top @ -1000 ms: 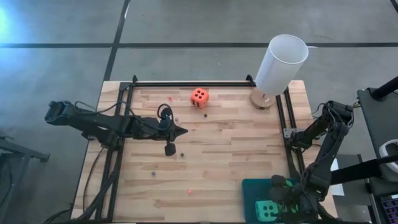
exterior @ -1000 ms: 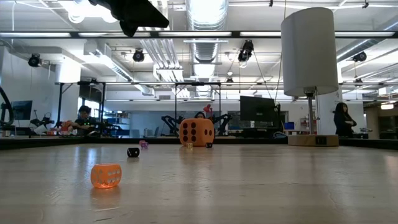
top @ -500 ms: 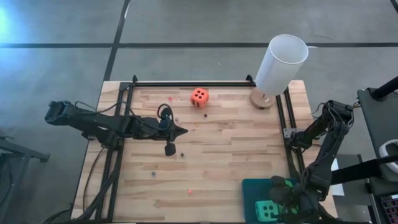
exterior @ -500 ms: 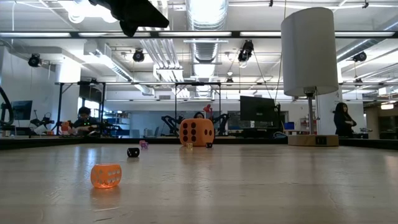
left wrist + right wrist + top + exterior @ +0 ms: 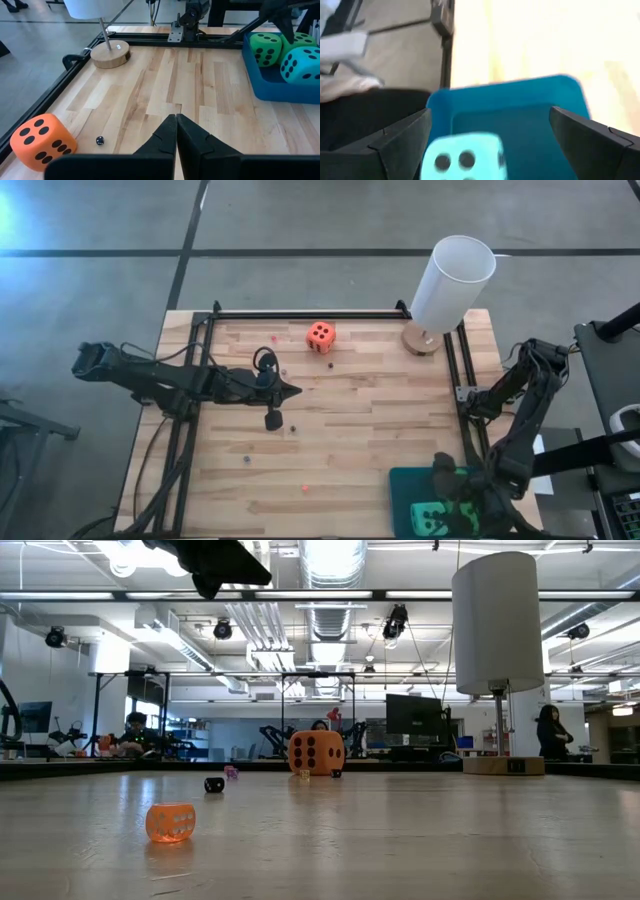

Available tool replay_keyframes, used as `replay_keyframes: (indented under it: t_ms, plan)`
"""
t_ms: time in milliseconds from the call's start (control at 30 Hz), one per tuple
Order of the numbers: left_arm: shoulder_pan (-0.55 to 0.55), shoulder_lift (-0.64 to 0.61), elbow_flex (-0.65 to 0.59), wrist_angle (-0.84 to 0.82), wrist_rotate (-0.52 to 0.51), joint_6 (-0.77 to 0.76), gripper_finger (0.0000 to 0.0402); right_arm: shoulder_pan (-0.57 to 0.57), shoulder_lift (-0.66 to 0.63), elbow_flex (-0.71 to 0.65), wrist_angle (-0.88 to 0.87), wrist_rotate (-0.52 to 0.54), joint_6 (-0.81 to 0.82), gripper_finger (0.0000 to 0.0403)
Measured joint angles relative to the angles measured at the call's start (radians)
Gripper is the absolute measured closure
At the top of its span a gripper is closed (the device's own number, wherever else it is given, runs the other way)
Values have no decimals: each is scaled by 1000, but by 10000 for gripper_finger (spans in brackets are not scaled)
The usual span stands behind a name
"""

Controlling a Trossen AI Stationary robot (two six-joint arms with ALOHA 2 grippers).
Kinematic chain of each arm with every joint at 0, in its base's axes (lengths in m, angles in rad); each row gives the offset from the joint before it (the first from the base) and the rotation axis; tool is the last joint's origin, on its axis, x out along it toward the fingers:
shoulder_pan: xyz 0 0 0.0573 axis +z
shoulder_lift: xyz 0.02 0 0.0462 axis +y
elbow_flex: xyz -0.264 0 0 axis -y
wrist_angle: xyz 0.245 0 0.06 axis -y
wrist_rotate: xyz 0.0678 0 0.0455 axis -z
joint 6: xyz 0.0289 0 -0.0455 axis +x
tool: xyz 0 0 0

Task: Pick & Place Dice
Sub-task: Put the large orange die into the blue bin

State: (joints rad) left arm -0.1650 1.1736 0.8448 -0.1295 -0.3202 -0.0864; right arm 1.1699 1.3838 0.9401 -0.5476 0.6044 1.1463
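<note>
High view: right tool point(image 5: 455, 502), fingers spread wide, hovers over the blue tray point(image 5: 400, 480) at the tabletop's point(image 5: 360, 430) near right corner, holding green and turquoise dice point(image 5: 302, 64). Orange-red die point(image 5: 320, 336) sits near the far edge. Left tool point(image 5: 292, 391), fingers together, hangs mid-left.

We can read no words, labels, brands or printed numbers on anything here. The only markings we find are dark pips: four on the upper face of the orange-red die point(image 5: 42, 138), beside the table's rail.
</note>
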Motion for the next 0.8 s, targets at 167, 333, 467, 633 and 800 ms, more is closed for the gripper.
replay_keyframes:
  t_ms: [167, 333, 467, 633, 800]
  plan:
    - [0, 0, 0, -3, 0, 0, 387, -34, -5, 0, -2, 72, -70, 3]
    - [0, 0, 0, -3, 0, 0, 387, -93, -6, -4, -2, 166, -143, 3]
    - [0, 0, 0, -3, 0, 0, 387, -164, -7, -13, -2, 184, -209, 3]
    - [0, 0, 0, -3, 0, 0, 387, -272, -7, -30, -3, 184, -245, 3]
    - [0, 0, 0, -3, 0, 0, 387, -361, -8, -46, -2, 182, -288, 3]
